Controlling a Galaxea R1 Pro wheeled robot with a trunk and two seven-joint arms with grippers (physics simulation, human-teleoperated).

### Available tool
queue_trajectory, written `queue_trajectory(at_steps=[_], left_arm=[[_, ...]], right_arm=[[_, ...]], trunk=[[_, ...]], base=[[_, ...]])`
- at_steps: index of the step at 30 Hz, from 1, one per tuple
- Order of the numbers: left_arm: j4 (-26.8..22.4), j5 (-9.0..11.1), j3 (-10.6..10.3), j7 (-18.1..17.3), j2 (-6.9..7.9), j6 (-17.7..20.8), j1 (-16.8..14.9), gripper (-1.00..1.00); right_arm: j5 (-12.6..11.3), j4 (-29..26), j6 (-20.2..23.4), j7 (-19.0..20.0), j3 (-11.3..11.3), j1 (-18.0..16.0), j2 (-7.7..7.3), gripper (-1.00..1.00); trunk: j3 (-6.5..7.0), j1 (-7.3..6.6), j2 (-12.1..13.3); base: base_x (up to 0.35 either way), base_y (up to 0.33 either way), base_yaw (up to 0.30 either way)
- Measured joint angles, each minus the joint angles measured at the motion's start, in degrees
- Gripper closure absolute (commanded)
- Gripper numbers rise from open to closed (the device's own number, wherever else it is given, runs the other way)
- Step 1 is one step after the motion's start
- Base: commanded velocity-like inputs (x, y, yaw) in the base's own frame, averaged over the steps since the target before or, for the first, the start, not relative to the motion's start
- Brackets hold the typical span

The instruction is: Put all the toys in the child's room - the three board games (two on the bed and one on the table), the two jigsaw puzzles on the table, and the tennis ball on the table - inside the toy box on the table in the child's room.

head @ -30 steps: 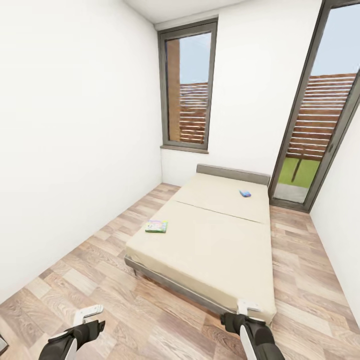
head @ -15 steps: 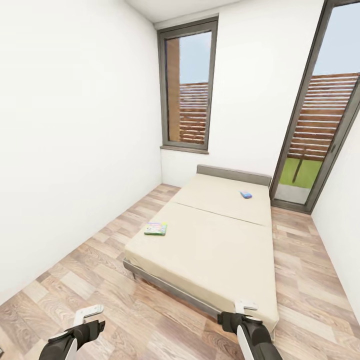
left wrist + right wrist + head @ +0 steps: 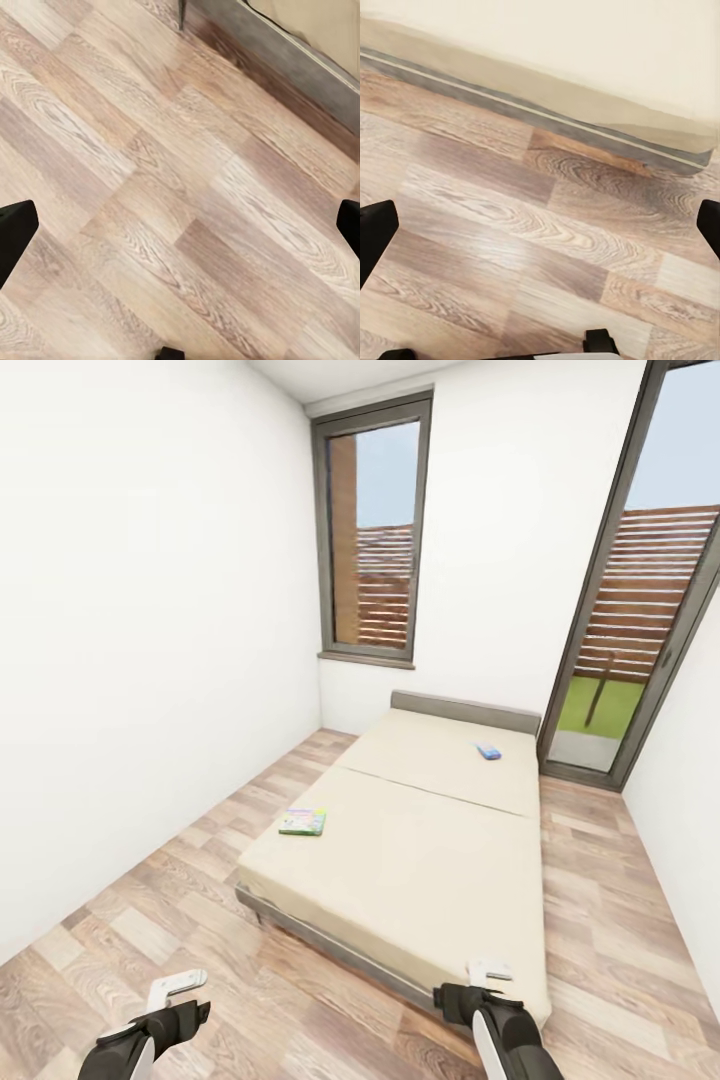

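The bed [image 3: 420, 850], with a beige mattress and a grey headboard, stands ahead of me in the child's room. Two board games lie on it. The green-edged one [image 3: 303, 822] is at the mattress's left edge, and the small blue one [image 3: 488, 751] is near the headboard. My left gripper [image 3: 178, 1000] hangs low over the plank floor at the lower left. It is open and empty, with its fingertips [image 3: 15, 229] far apart. My right gripper [image 3: 489, 980] is by the bed's near right corner, also open and empty [image 3: 540, 225]. The table, toy box, jigsaw puzzles and tennis ball are out of view.
A white wall [image 3: 140, 660] runs along the left, with a strip of wood floor [image 3: 190, 880] between it and the bed. Behind the bed is a tall window [image 3: 375, 530]. A glass door [image 3: 640, 600] is at the right, with floor beside the bed there too.
The whole head view has shifted a little, so the camera has moved: the bed sits slightly further left in the picture. Both grippers hold the same pose and nothing on the bed has moved.
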Motion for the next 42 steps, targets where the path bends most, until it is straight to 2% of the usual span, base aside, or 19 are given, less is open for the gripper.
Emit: queue_trajectory(at_steps=[9,32,42], left_arm=[[-0.05,-0.04,0.01,0.00,0.05,-0.09,0.01,-1.00],[-0.04,0.01,0.01,0.00,0.01,-0.15,0.01,-1.00],[-0.04,0.01,0.01,0.00,-0.01,-0.16,0.01,-1.00]], right_arm=[[0.01,0.02,-0.01,-0.06,0.34,0.00,0.16,-1.00],[0.02,0.02,-0.10,-0.10,1.09,-0.02,0.17,-1.00],[0.01,0.06,-0.09,-0.07,1.16,0.02,0.16,-1.00]], trunk=[[0.00,0.00,0.00],[0.00,0.00,0.00],[0.00,0.01,0.00]], base=[[0.005,-0.174,0.238],[-0.001,-0.010,0.282],[-0.126,-0.084,0.253]])
